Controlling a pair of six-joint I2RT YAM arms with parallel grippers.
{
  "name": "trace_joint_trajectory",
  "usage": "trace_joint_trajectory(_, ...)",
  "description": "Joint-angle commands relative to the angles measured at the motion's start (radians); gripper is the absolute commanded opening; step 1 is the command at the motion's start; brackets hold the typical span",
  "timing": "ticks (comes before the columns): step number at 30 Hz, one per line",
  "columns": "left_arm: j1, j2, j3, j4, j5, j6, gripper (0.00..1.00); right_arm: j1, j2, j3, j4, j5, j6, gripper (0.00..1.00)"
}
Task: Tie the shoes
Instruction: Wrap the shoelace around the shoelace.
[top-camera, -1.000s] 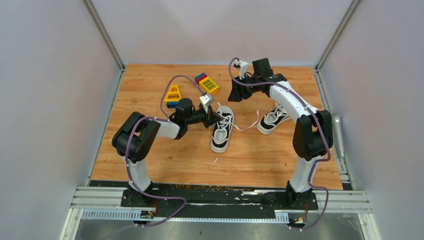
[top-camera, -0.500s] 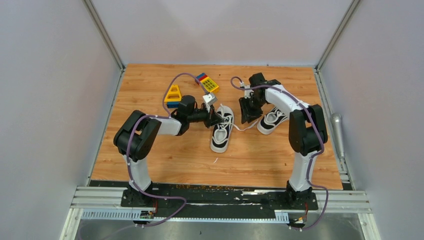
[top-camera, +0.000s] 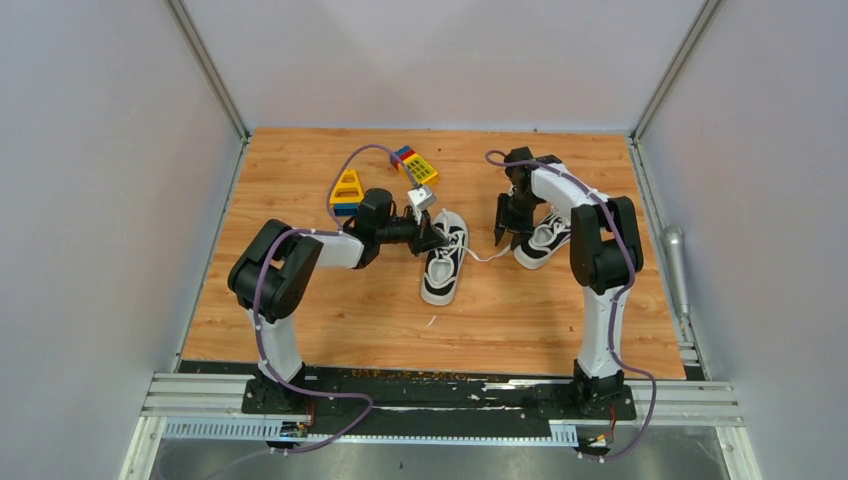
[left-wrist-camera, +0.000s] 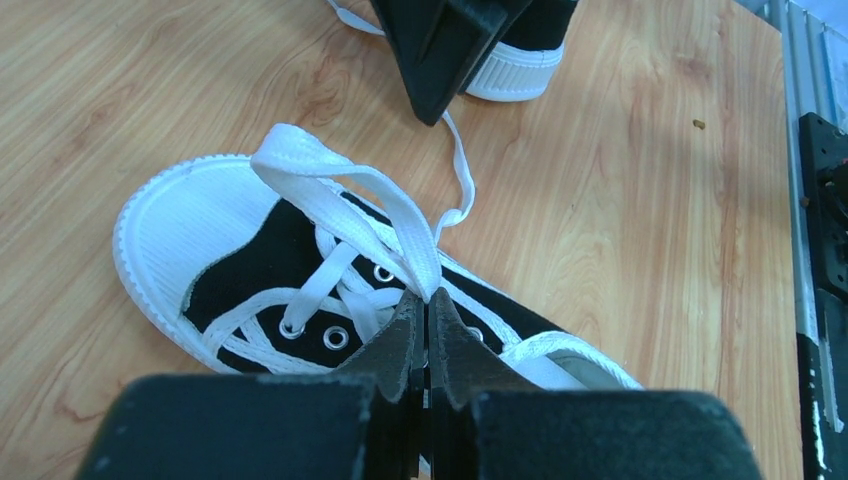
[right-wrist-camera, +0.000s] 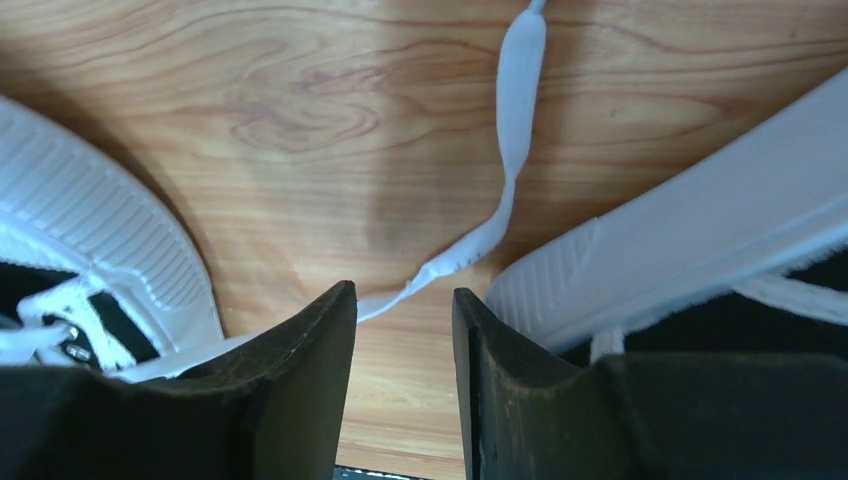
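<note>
Left wrist view: you can't see the left shoe's (left-wrist-camera: 230, 240) heel, because the left gripper (left-wrist-camera: 428, 322) body covers it. The right shoe (left-wrist-camera: 515, 70) is cropped by the top edge. Right wrist view: the lace (right-wrist-camera: 520, 90) runs off the top and both shoes are cropped. Overhead: contact between the right gripper (top-camera: 504, 234) and the lace is too small to tell.

Robot lab test cell, seen from above: wood-grain worktop (top-camera: 300, 310) boxed in by plain grey wall panels (top-camera: 90, 200) on aluminium posts (top-camera: 208, 68). Left arm (top-camera: 275, 280) & right arm (top-camera: 600, 260) bolted to metal rail (top-camera: 450, 398), bottom of frame.
</note>
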Motion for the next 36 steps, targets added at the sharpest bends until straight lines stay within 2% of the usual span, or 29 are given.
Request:
trace_joint_trajectory(1,-0.005,0.004,0.046,-0.041,0.027,0.053,0.0,0.016,0.053,0.062,-0.035,0.049,0.09,0.4)
trace_joint_trajectory(8,-0.006,0.009,0.077,-0.112,0.034,0.11,0.0,0.028,0.105,0.08,-0.062,0.09,0.133,0.37)
trace_joint_trajectory(12,-0.006,0.01,0.088,-0.12,0.034,0.11,0.0,0.037,0.128,0.06,-0.089,0.126,0.166,0.4)
trace_joint_trajectory(14,-0.006,0.011,0.093,-0.125,0.033,0.116,0.0,0.037,0.144,0.058,-0.089,0.117,0.17,0.33)
trace_joint_trajectory(16,-0.005,0.013,0.097,-0.127,0.031,0.119,0.0,0.042,0.157,0.054,-0.075,0.101,0.164,0.04)
trace_joint_trajectory(17,-0.005,0.013,0.098,-0.132,0.032,0.12,0.0,0.044,0.165,0.054,-0.062,0.083,0.155,0.0)
trace_joint_trajectory(22,-0.005,0.024,0.119,-0.178,0.053,0.147,0.0,0.046,0.137,0.166,-0.021,0.035,0.076,0.0)
trace_joint_trajectory(27,-0.006,0.042,0.156,-0.247,0.088,0.215,0.0,0.029,0.047,0.322,0.06,-0.105,-0.064,0.0)
trace_joint_trajectory(32,-0.004,0.059,0.189,-0.283,0.148,0.248,0.0,0.026,-0.051,0.248,0.269,-0.268,-0.131,0.0)
trace_joint_trajectory(36,-0.004,0.082,0.212,-0.268,0.257,0.222,0.0,0.035,-0.083,0.196,0.371,-0.418,-0.138,0.0)
